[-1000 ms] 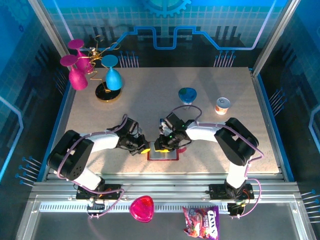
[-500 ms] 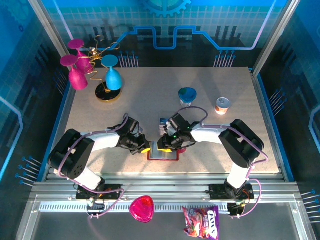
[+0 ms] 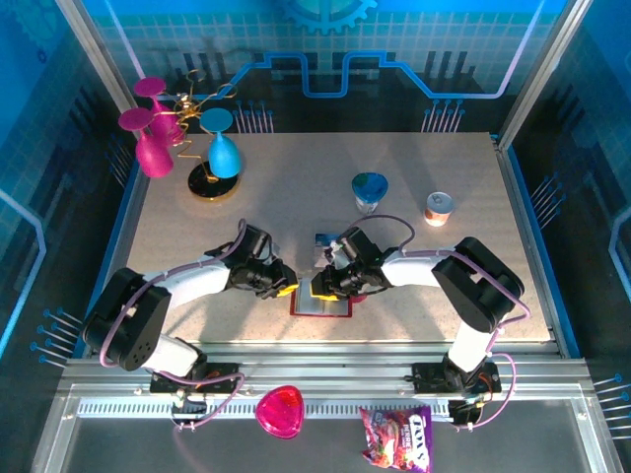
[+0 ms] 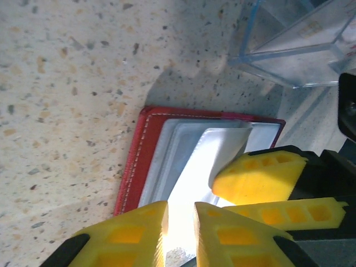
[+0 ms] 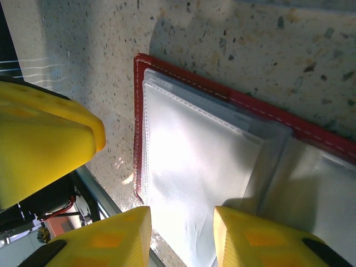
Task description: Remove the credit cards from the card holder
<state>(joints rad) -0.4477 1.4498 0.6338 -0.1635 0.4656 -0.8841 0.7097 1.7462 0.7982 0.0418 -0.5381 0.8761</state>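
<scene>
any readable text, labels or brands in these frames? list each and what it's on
Snack bag: large white lettering on the front, too blurred to quote.
Can: printed label, too small to read.
Card holder: no text on the visible pockets.
Clear stand: nothing legible.

Both arms bend inward from their near bases, wrists low. The left gripper (image 3: 287, 288) and right gripper (image 3: 319, 287) face each other, nearly touching, each with fingers slightly parted.

Speckled beige table (image 3: 296, 197), blue patterned walls (image 3: 414, 39)
</scene>
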